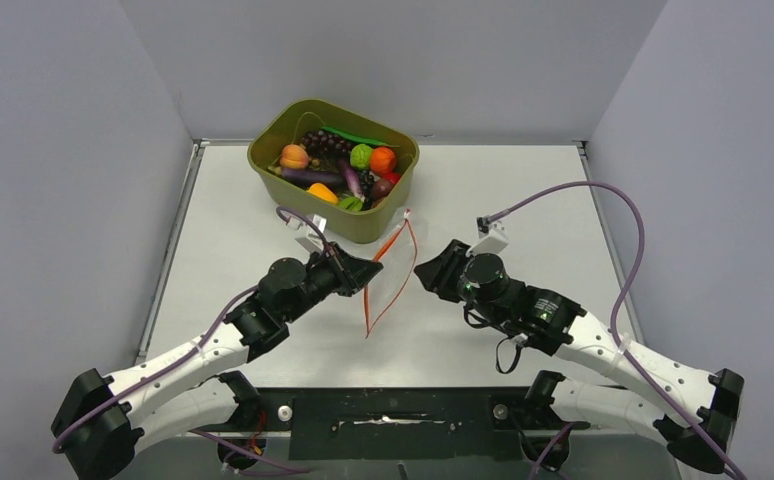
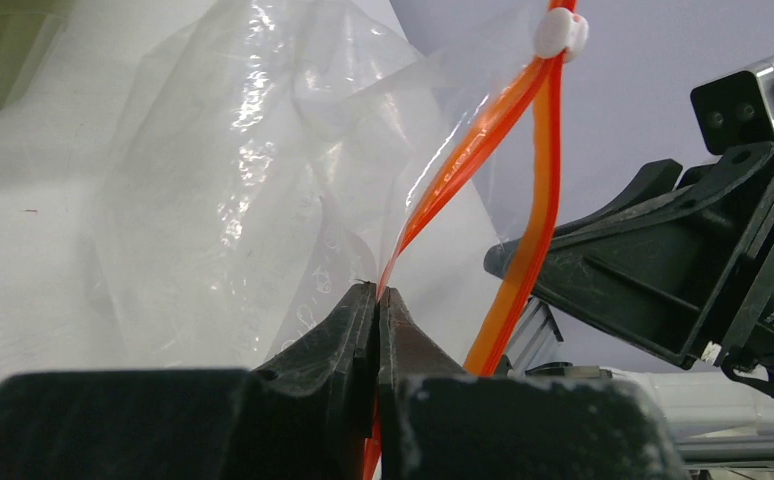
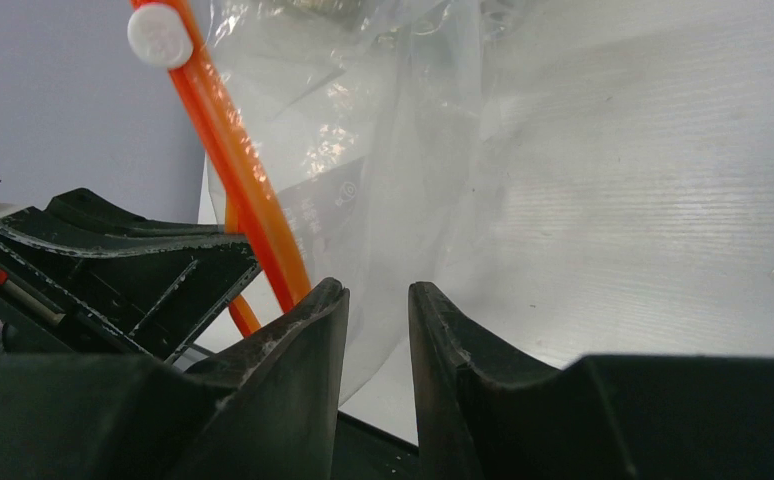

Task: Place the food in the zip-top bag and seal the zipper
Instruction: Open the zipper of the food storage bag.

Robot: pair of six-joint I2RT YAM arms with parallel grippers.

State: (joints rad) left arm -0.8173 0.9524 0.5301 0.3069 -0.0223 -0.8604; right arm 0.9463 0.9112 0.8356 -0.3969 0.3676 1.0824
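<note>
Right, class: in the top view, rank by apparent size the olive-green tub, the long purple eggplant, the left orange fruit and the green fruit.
1. olive-green tub
2. purple eggplant
3. left orange fruit and green fruit: they look about alike, so no ranking between them.

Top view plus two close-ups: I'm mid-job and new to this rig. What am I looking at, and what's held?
The top view looks down from behind two robot arms bolted at the table's near edge. The other two pictures come from a camera on each wrist, looking out past that arm's tip. On the table stands an olive-green tub holding the toy food. Between the arms is a clear zip-top bag with an orange zipper. The left fingers are shut on the bag at its zipper edge. The right fingers stand apart near the bag, holding nothing.
</note>
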